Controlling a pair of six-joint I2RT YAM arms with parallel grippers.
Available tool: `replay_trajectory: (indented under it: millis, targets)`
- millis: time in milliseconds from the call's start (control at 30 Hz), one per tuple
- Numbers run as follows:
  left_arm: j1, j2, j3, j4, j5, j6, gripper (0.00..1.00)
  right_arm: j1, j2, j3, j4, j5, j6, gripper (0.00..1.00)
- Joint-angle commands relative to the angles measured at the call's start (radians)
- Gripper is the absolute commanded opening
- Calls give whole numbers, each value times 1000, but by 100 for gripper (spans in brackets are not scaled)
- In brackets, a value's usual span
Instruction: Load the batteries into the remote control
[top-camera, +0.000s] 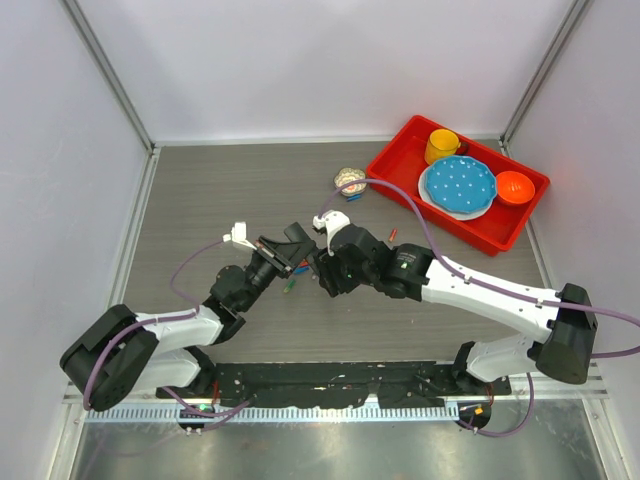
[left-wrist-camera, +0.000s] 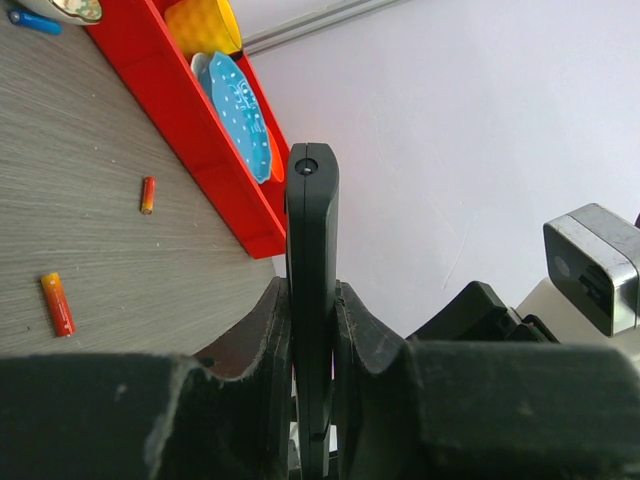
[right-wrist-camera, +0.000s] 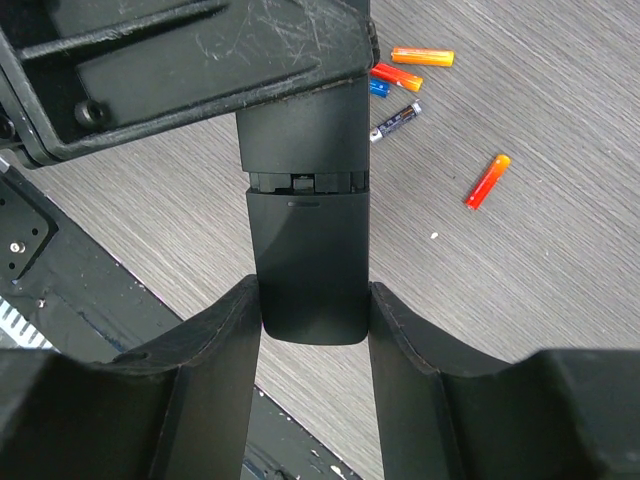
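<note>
Black remote control (left-wrist-camera: 312, 215) pinched by left gripper (left-wrist-camera: 312, 293); right gripper (right-wrist-camera: 313, 290) straddles it, grip unclear; batteries (right-wrist-camera: 421, 56) nearby.

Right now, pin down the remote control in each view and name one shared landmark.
Top external: remote control just left of centre, where the arms meet.
Left wrist: remote control upright, centre, lower half.
Right wrist: remote control upright, centre.
Shared landmark: grey wood-grain table.
</note>
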Motion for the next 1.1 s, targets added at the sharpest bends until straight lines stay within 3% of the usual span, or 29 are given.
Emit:
replay_trajectory:
  millis: [0, 1067]
  targets:
    - [3, -19, 14, 26, 9, 32, 0, 2, -28, 46, -1, 11, -19, 36]
    - [5, -74, 3, -89, -44, 100, 0, 3, -149, 15, -29, -25, 18, 34]
